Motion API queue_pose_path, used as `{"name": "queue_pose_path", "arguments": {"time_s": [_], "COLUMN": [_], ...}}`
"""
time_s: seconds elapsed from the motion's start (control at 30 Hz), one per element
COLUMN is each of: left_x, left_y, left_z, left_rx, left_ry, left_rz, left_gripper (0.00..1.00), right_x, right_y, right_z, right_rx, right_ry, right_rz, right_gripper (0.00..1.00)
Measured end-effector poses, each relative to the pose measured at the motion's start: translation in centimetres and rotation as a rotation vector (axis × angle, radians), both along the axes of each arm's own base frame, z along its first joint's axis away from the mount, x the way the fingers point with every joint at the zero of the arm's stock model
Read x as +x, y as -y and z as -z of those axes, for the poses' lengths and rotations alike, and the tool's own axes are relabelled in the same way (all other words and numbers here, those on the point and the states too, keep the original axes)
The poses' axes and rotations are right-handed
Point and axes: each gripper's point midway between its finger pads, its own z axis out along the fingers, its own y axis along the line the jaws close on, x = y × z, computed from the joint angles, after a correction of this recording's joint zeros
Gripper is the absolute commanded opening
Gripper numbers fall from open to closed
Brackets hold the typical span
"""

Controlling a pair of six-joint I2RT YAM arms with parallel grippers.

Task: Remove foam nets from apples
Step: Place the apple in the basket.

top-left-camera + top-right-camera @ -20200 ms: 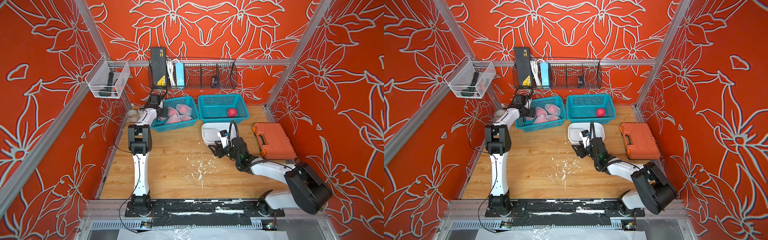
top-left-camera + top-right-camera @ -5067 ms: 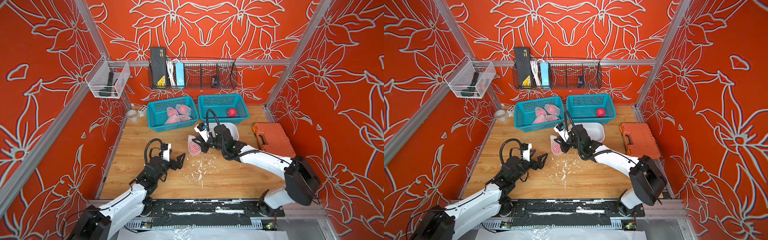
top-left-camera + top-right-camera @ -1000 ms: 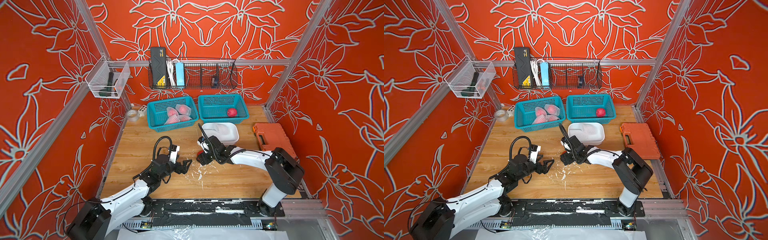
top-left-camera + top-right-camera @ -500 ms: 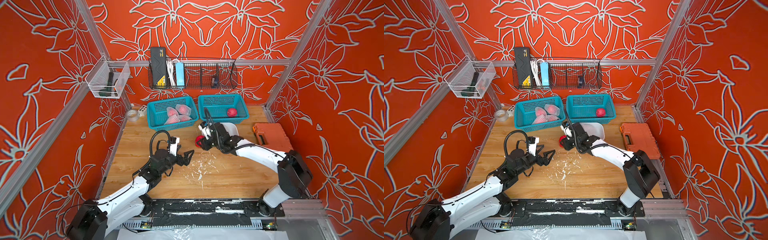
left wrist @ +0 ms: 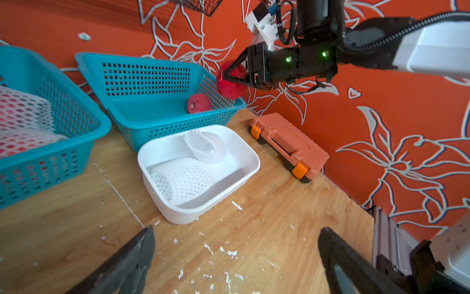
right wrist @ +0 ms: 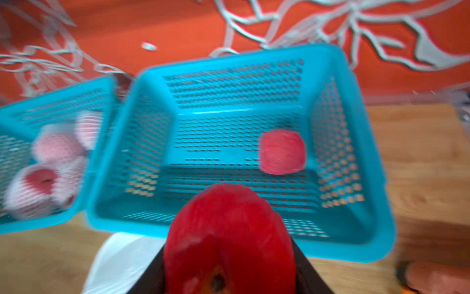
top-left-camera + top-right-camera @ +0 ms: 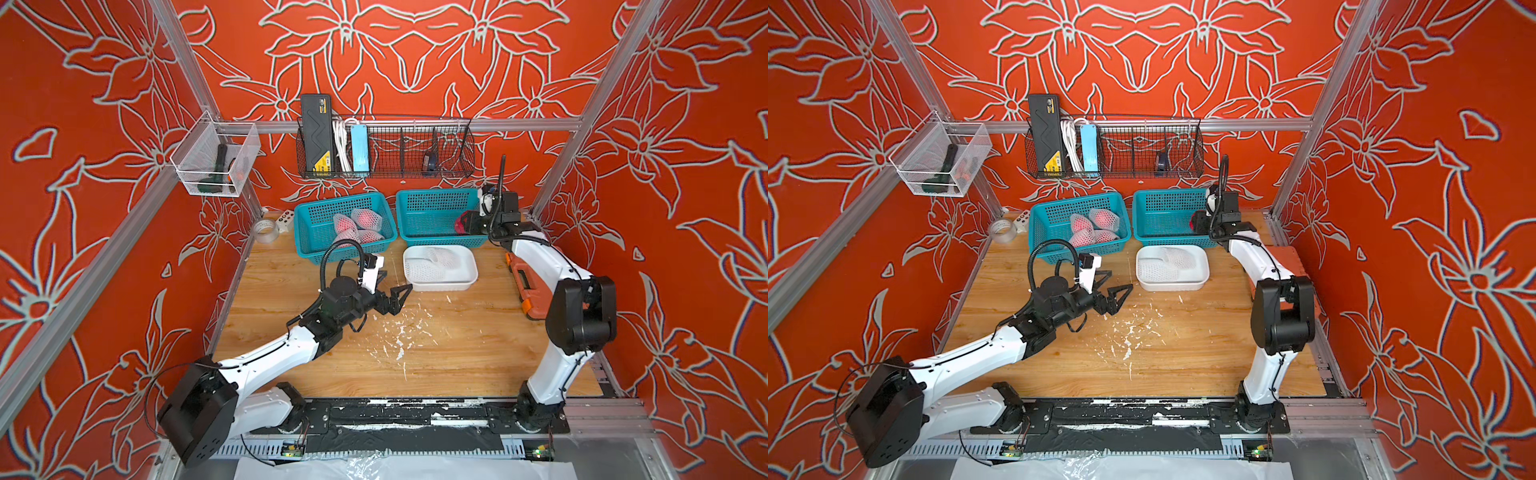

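Note:
My right gripper (image 7: 466, 224) is shut on a bare red apple (image 7: 460, 225) (image 5: 230, 82) (image 6: 229, 236), held above the right teal basket (image 7: 436, 241) near its right end. A second bare apple (image 5: 199, 102) (image 6: 282, 152) lies inside that basket. Four apples in white foam nets (image 7: 357, 226) (image 7: 1094, 226) sit in the left teal basket (image 7: 320, 249). Two empty foam nets (image 7: 434, 264) (image 5: 183, 178) lie in the white tray (image 7: 440, 286). My left gripper (image 7: 395, 283) (image 5: 236, 229) hangs open and empty over the table, just left of the tray.
An orange tool case (image 7: 528, 282) (image 5: 287, 145) lies by the right wall, under my right arm. A tape roll (image 7: 266, 230) sits at the back left corner. White foam crumbs (image 7: 399, 336) litter the wooden table. A wire shelf (image 7: 386, 149) hangs on the back wall.
My right gripper has carried the bare apple from the table's middle, back and right, to above the right basket. My left gripper has moved a little toward the tray, still open.

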Motion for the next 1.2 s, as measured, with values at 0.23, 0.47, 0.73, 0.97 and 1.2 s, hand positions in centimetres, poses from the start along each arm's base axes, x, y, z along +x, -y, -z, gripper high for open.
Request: {"name": "queue_pose_path", "arguments": {"time_s": [0.23, 0.47, 0.73, 0.97, 1.2], "left_x": [-0.3, 0.0, 0.1, 0.3, 0.8], "left_y": [0.2, 0.2, 0.3, 0.1, -0.5], "left_z": [3.5, 4.5, 5.5, 5.6, 5.8], "left_rx": [0.062, 0.093, 0.111, 0.130, 0.163], "left_ry": [-0.064, -0.068, -0.086, -0.076, -0.063], "left_rz": [0.012, 0.005, 0.006, -0.005, -0.039], "left_gripper": [0.98, 0.98, 0.97, 0.98, 0.98], "right_x": [3.0, 4.6, 6.7, 8.7, 8.9], "right_y": [1.9, 2.3, 2.8, 3.3, 3.4], "right_z": [3.0, 5.6, 7.6, 8.2, 7.3], "right_rx": [-0.054, -0.091, -0.128, -0.162, -0.159], "right_ry": [-0.064, -0.106, -0.128, -0.116, -0.093], "right_rz": [0.028, 0.043, 0.061, 0.084, 0.100], "right_gripper": [0.31, 0.30, 0.41, 0.73, 0.87]}}
